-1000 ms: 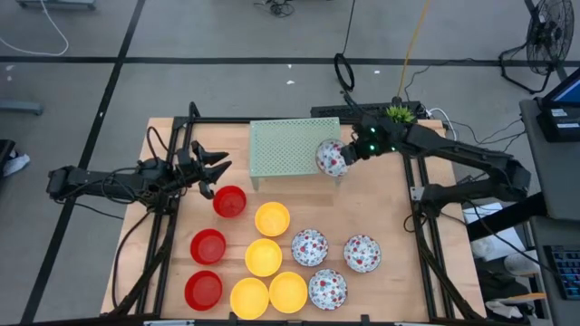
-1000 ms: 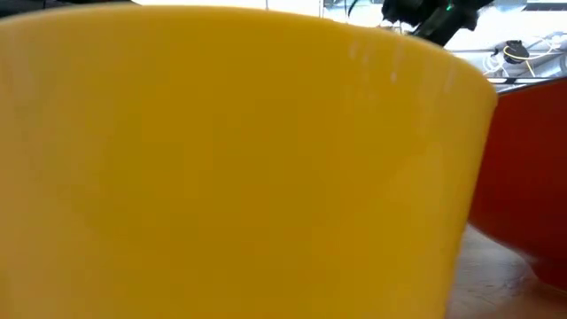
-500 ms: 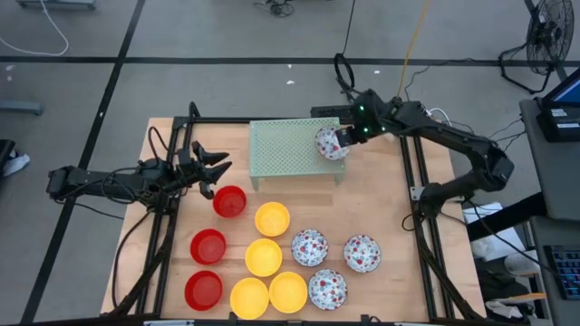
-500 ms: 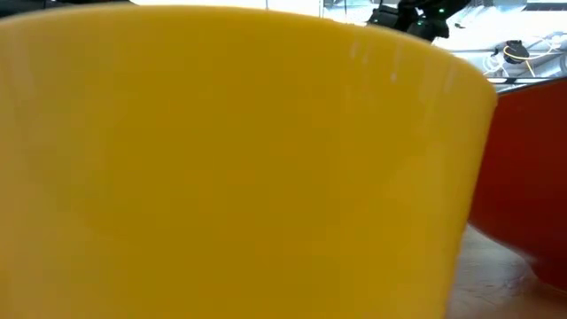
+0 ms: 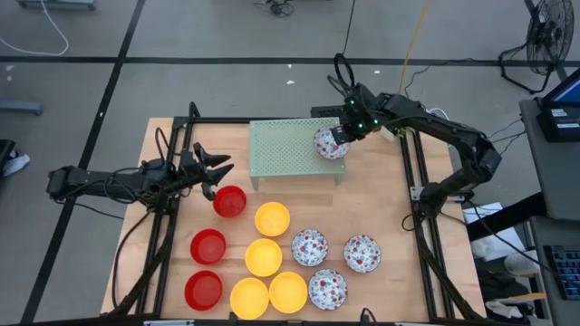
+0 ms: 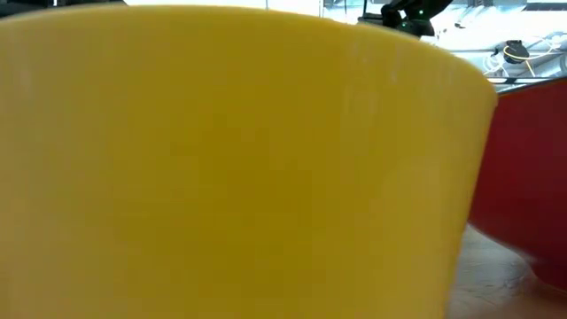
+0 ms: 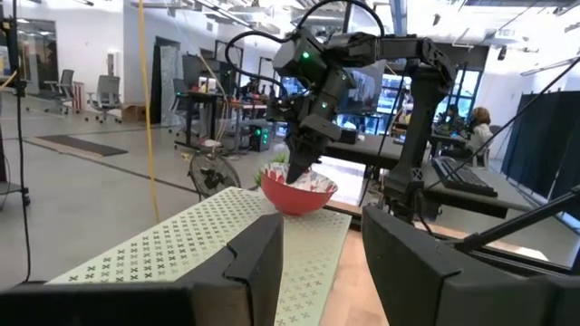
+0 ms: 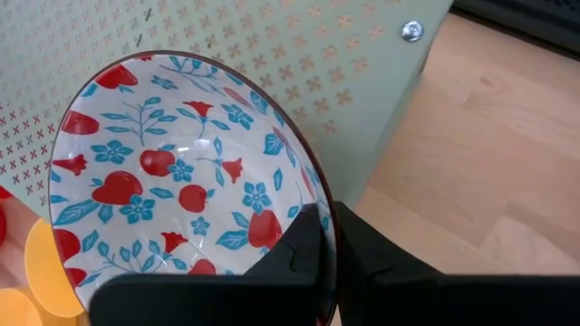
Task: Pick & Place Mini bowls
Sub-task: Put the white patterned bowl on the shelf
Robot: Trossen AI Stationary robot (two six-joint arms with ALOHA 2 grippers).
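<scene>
My right gripper [image 5: 339, 138] is shut on a white floral mini bowl [image 5: 329, 144], which it holds over the right end of the pale green mesh rack [image 5: 288, 149]. The left wrist view shows this bowl [image 7: 297, 192] upright, at or just above the rack top [image 7: 208, 240]. My left gripper [image 5: 214, 170] is open and hovers next to a red bowl [image 5: 229, 201]. Two more red bowls [image 5: 208, 246], several yellow bowls [image 5: 264, 257] and three floral bowls [image 5: 309, 247] rest on the table. My right gripper pinches the floral bowl's rim [image 8: 319, 213], one finger [image 8: 304, 244] inside the bowl and the other [image 8: 367, 258] outside. The fingers come from above, slanting down [image 7: 304, 163]. The bowl sits about upright below them; whether its base touches the rack I cannot tell.
A yellow bowl [image 6: 239, 159] fills the low view, with a red bowl [image 6: 523, 177] beside it. A black frame [image 5: 412, 195] runs along the table's sides. Bare wood [image 5: 381, 204] lies to the right of the rack. Cables and a small plant [image 5: 400, 113] sit at the far edge.
My right gripper has carried the floral bowl from the rack's near right corner toward the table's far edge, so it now stands over the rack's right end. The bowl has gone from tilted to nearly level.
</scene>
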